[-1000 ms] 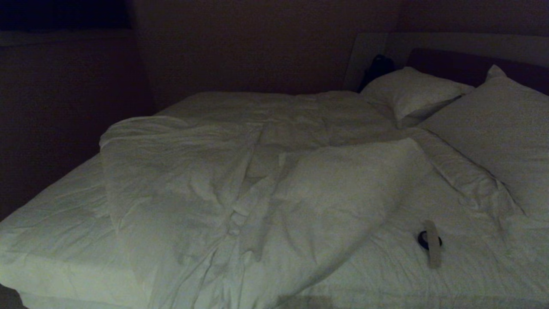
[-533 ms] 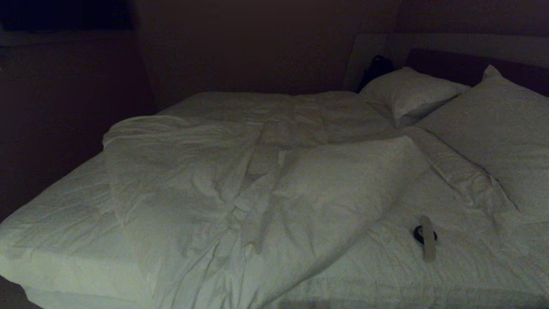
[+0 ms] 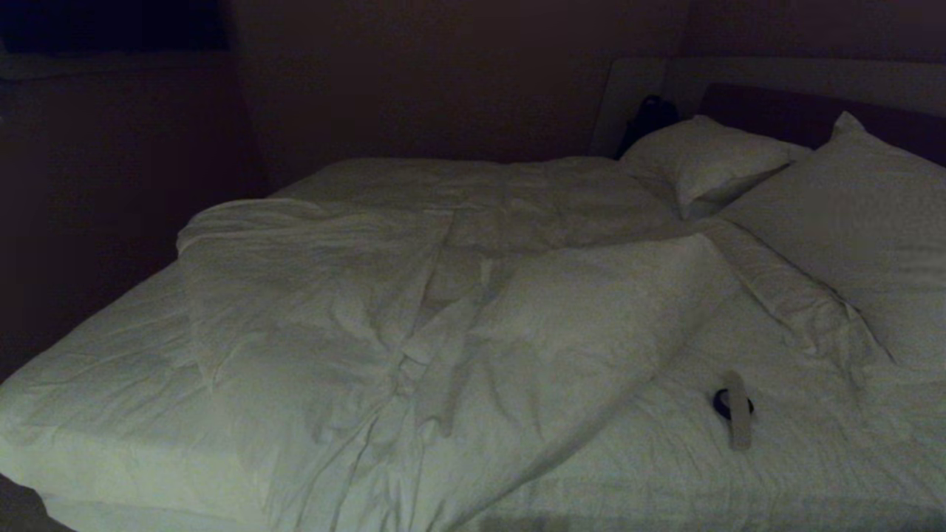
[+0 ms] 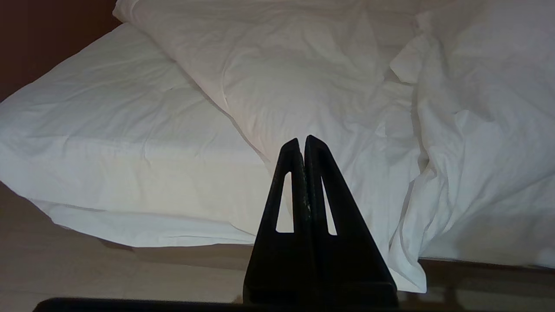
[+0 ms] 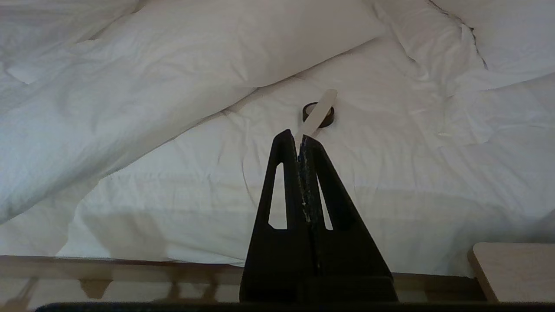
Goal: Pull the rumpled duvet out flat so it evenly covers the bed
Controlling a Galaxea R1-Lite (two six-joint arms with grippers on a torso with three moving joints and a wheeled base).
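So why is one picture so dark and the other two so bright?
The head view is dim and murky: the wall behind the bed goes nearly black and the duvet looks greyish. The left wrist view is well lit, with soft shadows in the duvet's folds. The right wrist view is bright too, with the shut right gripper a black silhouette and faint reflections on the floor.

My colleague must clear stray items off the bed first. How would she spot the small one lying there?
On the bed, look at the bare sheet between the rumpled duvet and the near pillow. There lies a small black ring with a pale flat strip across it, the only dark thing on white bedding.
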